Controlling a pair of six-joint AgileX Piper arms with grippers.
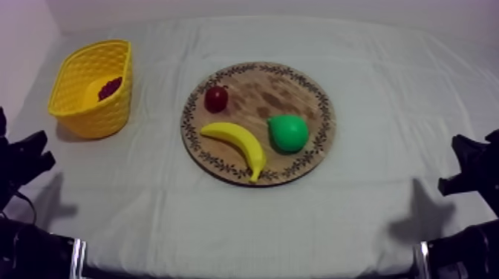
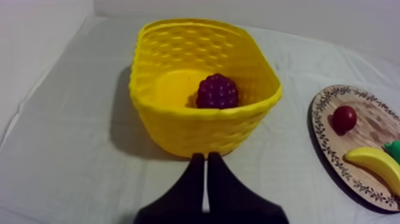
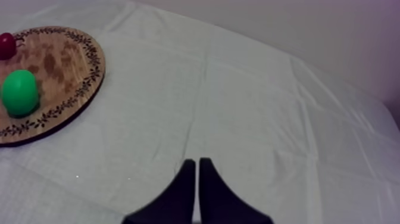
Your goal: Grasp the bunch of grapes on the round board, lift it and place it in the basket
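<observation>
Left wrist view: the left gripper [image 2: 206, 156] is clenched on nothing. Its two fingers lie together as a narrow wedge over bare cloth [image 2: 71, 149], pointing at the near wall of the basket [image 2: 178, 131] and just short of it. Inside the basket, low against that near wall, sit the grapes [image 2: 217, 91]. They are off the board [image 2: 321, 134], so by my reading the placing is done. Off to the side, the board carries the small red fruit [image 2: 344, 117], the banana [image 2: 374, 163] and the pear [image 1: 287, 133]. The right gripper [image 3: 196, 162] is likewise clenched and empty, over open cloth, well apart from the board's rim. In the top view both grippers are held well above the table, each at its own side.

Little is left to spoil, I judge, but two things could go wrong. A low forward move of the left arm would run the wedge into the basket wall; the basket looks light and might slide or tip, spilling the grapes. A low sideways sweep of either arm across the board could set the fruit rolling, the pear and the small red fruit most easily.
</observation>
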